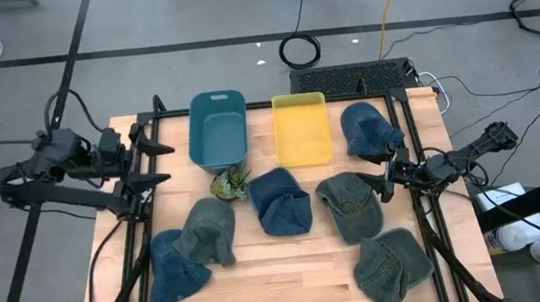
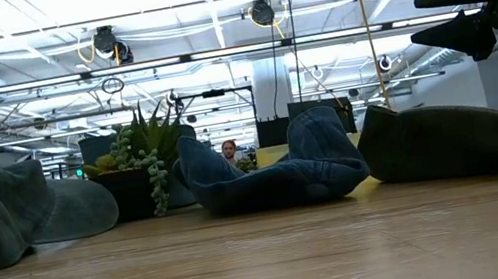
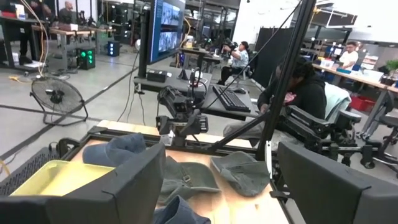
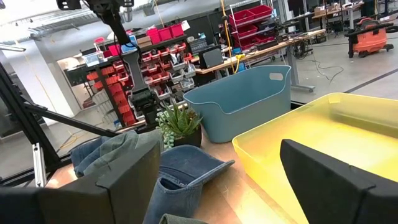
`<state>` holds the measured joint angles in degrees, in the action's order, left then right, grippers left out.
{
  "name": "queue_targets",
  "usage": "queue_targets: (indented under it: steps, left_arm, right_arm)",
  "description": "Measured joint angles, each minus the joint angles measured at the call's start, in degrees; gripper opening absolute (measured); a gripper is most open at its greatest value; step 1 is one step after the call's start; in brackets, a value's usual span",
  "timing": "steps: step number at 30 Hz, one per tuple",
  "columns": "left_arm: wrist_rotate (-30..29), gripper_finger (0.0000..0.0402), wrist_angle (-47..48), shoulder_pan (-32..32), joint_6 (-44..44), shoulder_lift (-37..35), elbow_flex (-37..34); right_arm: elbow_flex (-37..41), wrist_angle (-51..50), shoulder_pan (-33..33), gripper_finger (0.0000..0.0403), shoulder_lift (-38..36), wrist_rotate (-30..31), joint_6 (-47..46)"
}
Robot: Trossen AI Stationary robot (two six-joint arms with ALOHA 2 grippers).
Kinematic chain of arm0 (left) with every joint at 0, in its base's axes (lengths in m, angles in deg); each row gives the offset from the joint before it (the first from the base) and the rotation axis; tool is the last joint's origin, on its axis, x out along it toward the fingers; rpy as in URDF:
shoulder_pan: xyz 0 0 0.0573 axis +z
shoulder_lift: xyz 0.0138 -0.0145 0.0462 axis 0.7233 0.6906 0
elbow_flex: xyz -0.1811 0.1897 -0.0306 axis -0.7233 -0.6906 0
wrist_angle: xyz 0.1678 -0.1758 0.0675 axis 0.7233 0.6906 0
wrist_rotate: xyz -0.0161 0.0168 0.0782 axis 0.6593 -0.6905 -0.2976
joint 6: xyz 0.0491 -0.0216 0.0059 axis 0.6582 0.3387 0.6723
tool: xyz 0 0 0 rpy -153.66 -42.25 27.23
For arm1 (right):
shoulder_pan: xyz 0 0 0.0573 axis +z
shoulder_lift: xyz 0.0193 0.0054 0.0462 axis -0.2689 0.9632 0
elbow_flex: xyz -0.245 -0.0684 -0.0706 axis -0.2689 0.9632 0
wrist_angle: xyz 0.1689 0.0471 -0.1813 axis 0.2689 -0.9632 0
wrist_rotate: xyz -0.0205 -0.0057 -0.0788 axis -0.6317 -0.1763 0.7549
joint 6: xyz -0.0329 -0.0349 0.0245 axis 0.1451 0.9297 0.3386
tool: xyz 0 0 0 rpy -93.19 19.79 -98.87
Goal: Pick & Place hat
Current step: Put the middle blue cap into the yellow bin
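Pre-grasp stage, by my reading; no hat is being held; six caps are lying on the wooden surface (image 1: 291, 259): a blue denim cap (image 1: 369, 128) just right of the yellow bin (image 1: 302, 128), a blue cap (image 1: 281, 200) at centre, an olive cap (image 1: 349, 205) beside it, another olive cap (image 1: 393, 267) at the near right corner, and a grey-green cap (image 1: 208, 231) overlapping a blue bucket hat (image 1: 174, 267) at the near left; a teal bin (image 1: 217, 128) and a small potted succulent (image 1: 230, 181) are sitting at the back; right end effector (image 1: 387, 181) is hovering above the surface at the right edge, fingers spread wide and empty, between the denim cap and the olive cap; left end effector (image 1: 150, 161) is moving in from the left edge, raised, fingers likewise apart and empty; next move probably calls for the left arm moving in over the table to a cap, descending over its crown, pinching a fold of cloth, then lifting toward a bin; which bin is intended I cannot tell.
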<state>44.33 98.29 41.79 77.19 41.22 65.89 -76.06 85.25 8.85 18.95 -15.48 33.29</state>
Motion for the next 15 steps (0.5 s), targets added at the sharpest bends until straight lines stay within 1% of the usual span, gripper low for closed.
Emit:
queue_targets:
  steps: [4,7,15]
  left_arm:
    - [0.92,0.0318,-0.44,-0.01,0.07,2.14,1.35]
    - [0.92,0.0313,0.81,-0.01,2.05,4.41,3.27]
    - [0.84,0.0307,1.53,-0.01,5.26,12.86,9.08]
  right_arm:
    - [0.01,0.0,0.0,0.032,0.0,0.0,-0.02]
    - [0.0,0.0,0.01,0.032,0.0,0.0,-0.01]
    - [-0.01,-0.02,0.02,0.032,0.0,-0.01,-0.02]
